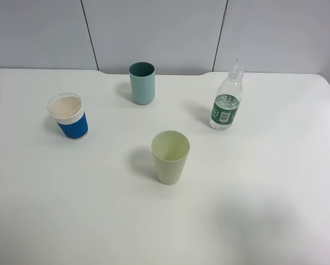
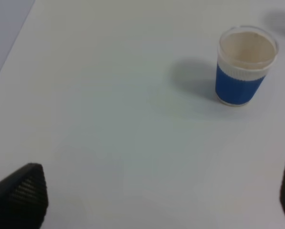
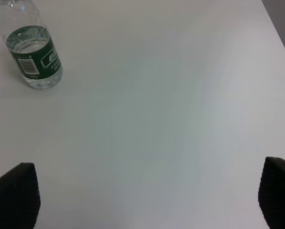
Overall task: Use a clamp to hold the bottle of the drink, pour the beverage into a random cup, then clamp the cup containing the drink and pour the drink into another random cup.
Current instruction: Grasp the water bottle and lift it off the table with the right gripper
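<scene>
A clear bottle with a green label point(image 1: 226, 105) stands uncapped at the right back of the white table; it also shows in the right wrist view point(image 3: 32, 52). A teal cup point(image 1: 142, 82) stands at the back middle, a pale green cup point(image 1: 170, 157) at the centre, and a white cup with a blue sleeve point(image 1: 69, 116) at the left, also in the left wrist view point(image 2: 244, 65). Neither arm shows in the exterior high view. My left gripper point(image 2: 157, 200) is open, far from the blue cup. My right gripper point(image 3: 142, 198) is open, far from the bottle.
The white table point(image 1: 275, 210) ends at a grey panelled wall point(image 1: 154, 30) behind. The table's edge shows in the left wrist view point(image 2: 11, 52) and in the right wrist view point(image 3: 281, 36).
</scene>
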You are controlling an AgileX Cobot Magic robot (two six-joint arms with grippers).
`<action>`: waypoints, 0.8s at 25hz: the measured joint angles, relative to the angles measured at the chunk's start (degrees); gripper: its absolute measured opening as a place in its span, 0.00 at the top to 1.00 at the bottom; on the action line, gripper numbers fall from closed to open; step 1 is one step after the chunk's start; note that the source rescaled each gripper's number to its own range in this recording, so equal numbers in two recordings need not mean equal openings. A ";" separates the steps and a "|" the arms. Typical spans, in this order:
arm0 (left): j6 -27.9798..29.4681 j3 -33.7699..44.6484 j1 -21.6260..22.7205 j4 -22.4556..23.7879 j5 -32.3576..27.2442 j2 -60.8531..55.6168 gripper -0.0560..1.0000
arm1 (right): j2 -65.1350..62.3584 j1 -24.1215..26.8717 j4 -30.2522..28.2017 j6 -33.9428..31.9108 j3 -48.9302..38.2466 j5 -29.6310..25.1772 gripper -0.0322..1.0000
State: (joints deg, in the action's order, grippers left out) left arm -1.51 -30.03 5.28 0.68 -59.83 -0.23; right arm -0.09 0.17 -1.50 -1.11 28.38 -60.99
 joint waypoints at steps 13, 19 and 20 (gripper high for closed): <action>0.00 0.00 0.00 0.00 0.00 0.00 0.02 | 0.00 0.00 0.00 0.00 0.00 0.00 0.20; 0.00 0.00 0.00 0.00 0.00 0.00 0.02 | 0.00 0.00 0.00 0.00 0.00 0.00 0.20; 0.00 0.00 0.00 0.00 0.00 0.00 0.02 | 0.00 0.00 0.00 0.00 0.00 0.00 0.20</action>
State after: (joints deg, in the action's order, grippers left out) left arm -1.51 -30.03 5.28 0.68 -59.83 -0.23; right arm -0.09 0.17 -1.50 -1.11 28.38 -60.99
